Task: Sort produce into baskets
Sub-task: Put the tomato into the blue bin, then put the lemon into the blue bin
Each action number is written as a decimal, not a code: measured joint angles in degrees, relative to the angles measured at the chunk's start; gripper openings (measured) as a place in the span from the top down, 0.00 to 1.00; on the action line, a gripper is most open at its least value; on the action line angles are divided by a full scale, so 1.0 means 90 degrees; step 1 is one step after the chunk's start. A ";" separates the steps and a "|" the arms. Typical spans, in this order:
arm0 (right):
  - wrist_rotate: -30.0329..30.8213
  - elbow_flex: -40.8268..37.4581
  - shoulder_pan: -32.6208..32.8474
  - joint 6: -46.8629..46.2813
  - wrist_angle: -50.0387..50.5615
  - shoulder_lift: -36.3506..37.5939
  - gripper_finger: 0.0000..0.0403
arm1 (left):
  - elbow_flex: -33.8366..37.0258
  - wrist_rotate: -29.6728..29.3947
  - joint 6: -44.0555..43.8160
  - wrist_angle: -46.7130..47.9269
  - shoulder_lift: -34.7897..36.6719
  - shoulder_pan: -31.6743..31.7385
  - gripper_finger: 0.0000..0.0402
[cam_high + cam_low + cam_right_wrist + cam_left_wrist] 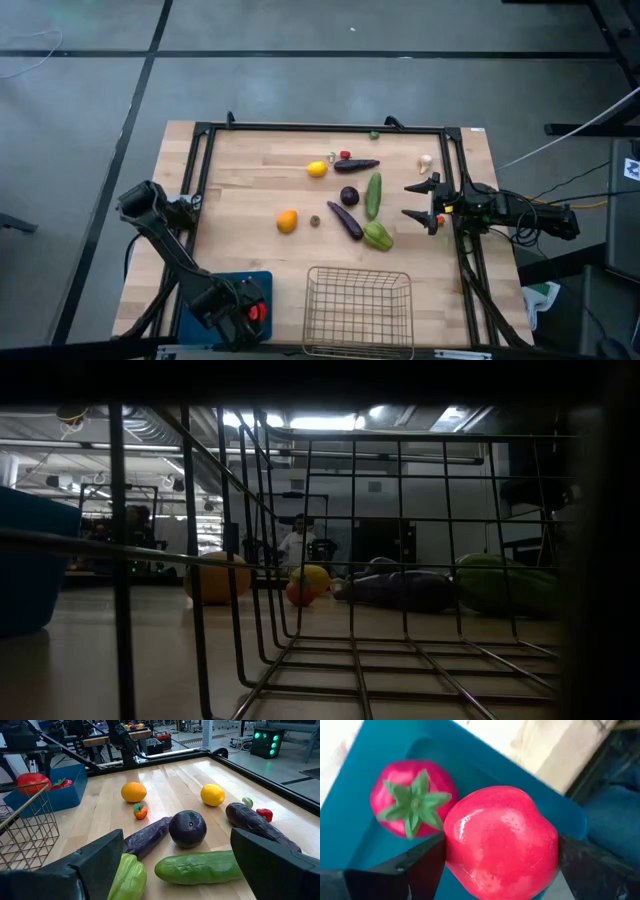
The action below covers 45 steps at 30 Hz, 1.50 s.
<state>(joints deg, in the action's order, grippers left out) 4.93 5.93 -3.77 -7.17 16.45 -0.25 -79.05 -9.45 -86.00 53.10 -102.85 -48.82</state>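
- Produce lies scattered across the middle of my wooden table (250, 180), seen from above, with both baskets along the near edge.
- At far left, my left pincer (255, 312) hangs over the blue tray (262, 283) at the near left corner, opening around a smooth red fruit (501, 842).
- Inside that tray, just beside the smooth fruit, rests a red tomato with a green star-shaped stem (413, 800).
- Next comes the orange (287, 221), alone on bare wood, with a tiny red and green piece (314, 220) just beside it.
- Farther back sits the yellow lemon (317, 169), near a small red piece (345, 155).
- The wire-mesh basket (320, 300) stands at the near edge, right of the blue tray, holding nothing.
- A long purple eggplant (357, 165) lies beside the lemon; a round dark purple one (349, 196) sits in the middle of the group.
- Another slim eggplant (345, 219) lies slanted, its end close to the green pepper (377, 236).
- The green cucumber (374, 194) lies lengthwise just right of the round eggplant.
- White garlic (426, 162) sits apart, towards the back right.
- At far right, my right pincer (424, 201) hovers with fingers spread wide and gripping nothing, pointed towards the cucumber and pepper.
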 joint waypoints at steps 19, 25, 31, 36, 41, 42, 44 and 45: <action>0.0000 0.0001 0.0000 0.0001 0.0000 0.0000 0.09 | 0.0002 -0.0437 -0.0176 -0.0011 -0.0025 -0.0019 0.01; 0.0000 0.0002 0.0000 -0.0001 0.0000 0.0002 0.09 | 0.0002 -0.0984 -0.0320 0.0034 0.0269 0.0066 0.01; 0.0000 0.0002 0.0000 0.0000 0.0000 0.0002 0.09 | 0.0002 -0.1845 -0.0388 0.0024 0.0669 0.0379 0.03; 0.0000 0.0002 0.0000 -0.0002 0.0001 0.0001 0.09 | 0.0002 -0.1963 0.0273 -0.0130 0.0734 0.0984 0.03; 0.0000 0.0001 0.0000 0.0001 0.0001 0.0000 0.09 | 0.0002 -0.1963 0.1913 -0.0863 0.0736 0.1771 0.03; 0.0000 0.0000 0.0000 0.0000 0.0001 0.0000 0.09 | 0.0002 -0.1963 0.2248 -0.1073 0.0736 0.1927 0.03; 0.0000 0.0000 0.0000 0.0001 0.0000 0.0000 0.09 | 0.0002 -0.1946 0.2866 -0.1419 0.0736 0.2223 0.03; 0.0000 0.0000 0.0000 0.0000 0.0002 0.0002 0.09 | 0.0002 -0.1917 0.3123 -0.1574 0.0736 0.2363 0.03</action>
<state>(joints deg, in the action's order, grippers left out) 4.93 5.93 -3.77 -7.16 16.46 -0.23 -79.02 -26.70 -57.89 38.93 -96.23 -27.55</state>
